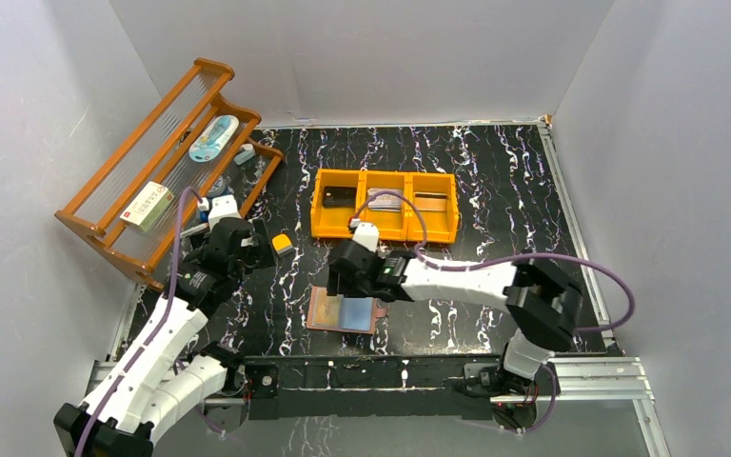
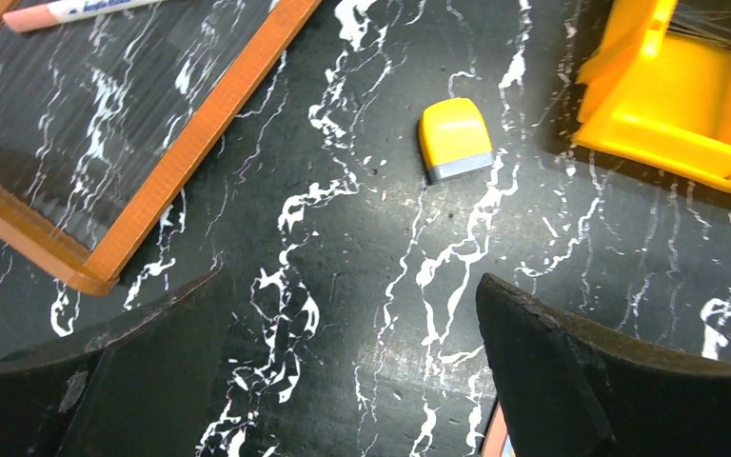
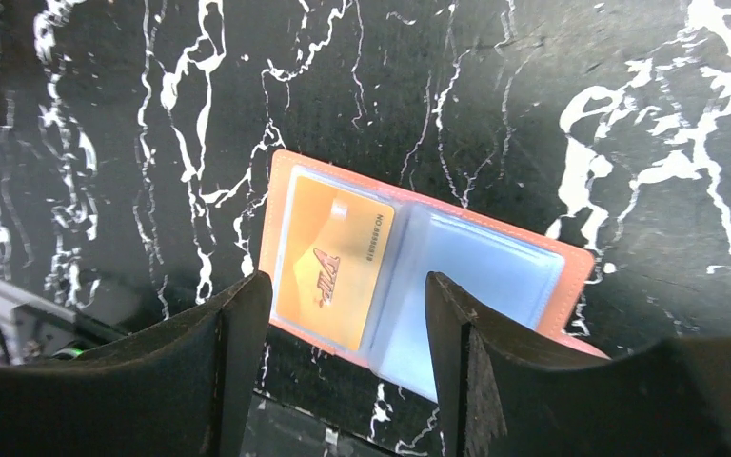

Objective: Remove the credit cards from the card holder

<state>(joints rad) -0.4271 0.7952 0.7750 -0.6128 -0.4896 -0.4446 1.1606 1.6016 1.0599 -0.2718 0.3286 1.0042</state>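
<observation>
The salmon-pink card holder (image 1: 343, 310) lies open and flat near the table's front edge; it also shows in the right wrist view (image 3: 419, 262). A yellow-orange credit card (image 3: 335, 259) sits in its left pale blue sleeve; the right sleeve looks empty. My right gripper (image 1: 347, 274) hovers just above the holder's far edge, jaws open and empty (image 3: 347, 314). Other cards lie in the orange tray: a dark one (image 1: 340, 198), a grey stack (image 1: 387, 200), a brown one (image 1: 429, 202). My left gripper (image 1: 240, 246) is open and empty (image 2: 352, 314), left of the holder.
The orange three-compartment tray (image 1: 386, 228) stands behind the holder. A small yellow-and-white block (image 1: 283, 245) (image 2: 455, 139) lies by the left gripper. A tilted wooden rack (image 1: 152, 171) with small items stands at the back left. White walls enclose the table.
</observation>
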